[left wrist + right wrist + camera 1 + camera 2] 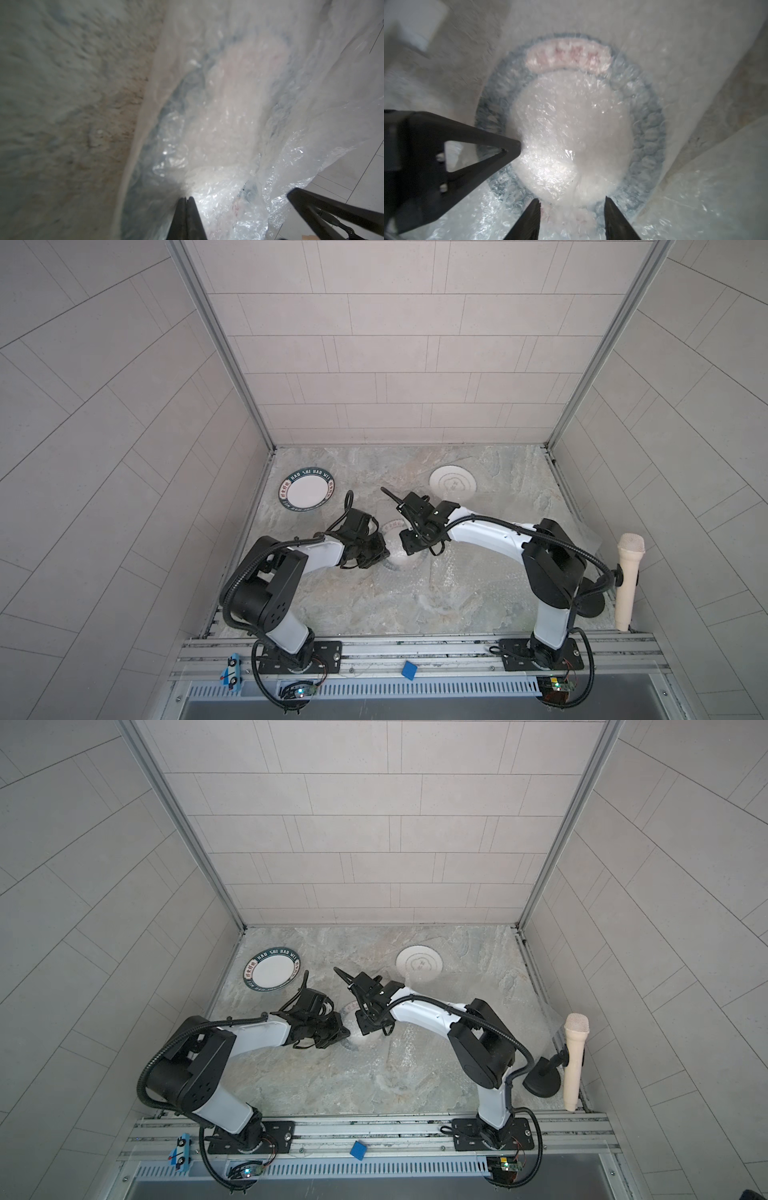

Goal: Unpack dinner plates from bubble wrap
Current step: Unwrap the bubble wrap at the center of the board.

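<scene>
Left fingers [191, 218] are pinched together on the bubble wrap [228, 124] covering the wrapped plate [571, 124] mid-tabletop, and right fingers [614, 220] stand apart over it. Green-rimmed plate [307, 494] lies bare near the far-left corner, grey-ringed plate [453, 484] by the far edge.
</scene>
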Motion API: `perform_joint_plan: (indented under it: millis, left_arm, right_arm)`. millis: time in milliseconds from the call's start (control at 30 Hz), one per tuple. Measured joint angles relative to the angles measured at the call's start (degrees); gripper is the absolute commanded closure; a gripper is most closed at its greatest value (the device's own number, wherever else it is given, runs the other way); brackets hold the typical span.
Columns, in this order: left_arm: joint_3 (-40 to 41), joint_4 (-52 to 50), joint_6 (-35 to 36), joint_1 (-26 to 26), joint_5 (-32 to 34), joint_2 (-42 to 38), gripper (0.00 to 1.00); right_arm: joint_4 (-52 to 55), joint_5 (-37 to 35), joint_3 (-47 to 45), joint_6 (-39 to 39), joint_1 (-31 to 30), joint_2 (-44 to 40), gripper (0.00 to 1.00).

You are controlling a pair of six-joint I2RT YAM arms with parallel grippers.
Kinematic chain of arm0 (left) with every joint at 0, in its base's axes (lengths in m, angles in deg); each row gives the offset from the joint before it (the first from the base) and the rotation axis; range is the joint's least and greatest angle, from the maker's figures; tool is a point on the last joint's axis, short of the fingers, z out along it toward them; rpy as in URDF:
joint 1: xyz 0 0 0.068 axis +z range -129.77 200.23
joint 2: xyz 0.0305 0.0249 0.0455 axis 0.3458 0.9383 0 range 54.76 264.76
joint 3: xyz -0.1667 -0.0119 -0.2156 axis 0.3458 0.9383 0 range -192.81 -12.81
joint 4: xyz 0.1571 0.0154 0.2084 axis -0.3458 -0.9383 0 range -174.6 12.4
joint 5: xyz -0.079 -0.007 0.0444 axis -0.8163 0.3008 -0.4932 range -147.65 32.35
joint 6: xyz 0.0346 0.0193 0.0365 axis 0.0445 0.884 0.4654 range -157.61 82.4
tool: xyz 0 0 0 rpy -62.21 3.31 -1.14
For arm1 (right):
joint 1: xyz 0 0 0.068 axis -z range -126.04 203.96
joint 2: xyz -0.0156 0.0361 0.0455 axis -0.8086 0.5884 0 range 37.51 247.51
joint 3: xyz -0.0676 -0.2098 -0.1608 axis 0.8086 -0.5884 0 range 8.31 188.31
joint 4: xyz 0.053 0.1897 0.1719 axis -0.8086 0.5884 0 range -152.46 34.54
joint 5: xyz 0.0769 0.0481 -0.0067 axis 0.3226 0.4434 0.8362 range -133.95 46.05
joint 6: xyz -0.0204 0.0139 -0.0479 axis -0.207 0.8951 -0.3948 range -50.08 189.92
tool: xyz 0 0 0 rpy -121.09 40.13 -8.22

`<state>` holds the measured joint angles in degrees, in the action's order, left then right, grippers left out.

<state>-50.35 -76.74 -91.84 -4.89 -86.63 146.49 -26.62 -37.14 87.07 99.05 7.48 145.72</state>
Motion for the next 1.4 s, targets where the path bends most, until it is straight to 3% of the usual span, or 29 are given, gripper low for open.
perform_joint_plan:
  millis: [133, 233, 600, 900, 1167, 1400]
  left_arm:
    - [0.0, 0.4, -0.1, 0.0, -0.2, 0.1, 1.0]
    - [0.1, 0.6, -0.2, 0.1, -0.2, 0.2, 1.0]
    - [0.2, 0.9, -0.2, 0.2, -0.4, 0.2, 1.0]
    - [0.3, 0.8, 0.1, 0.3, -0.5, 0.2, 1.0]
    - [1.7, 1.2, 0.1, 0.4, 0.2, -1.1, 1.0]
    - [2.6, 1.0, 0.1, 1.1, 0.5, -2.1, 1.0]
  right_arm:
    - [1.3, -2.1, 0.0, 0.0, -1.2, 3.0, 0.48]
    - [2.1, -3.7, 0.2, 0.1, -1.2, 3.2, 0.55]
    - [2.1, -7.0, 0.8, 0.3, -1.2, 3.8, 1.0]
    - [1.7, -7.5, 0.3, 0.0, -0.7, 3.2, 1.0]
    - [-4.0, -7.8, -7.0, 2.5, 4.5, -6.3, 1.0]
    - [-6.4, -10.5, -11.3, 5.1, 7.6, -9.4, 1.0]
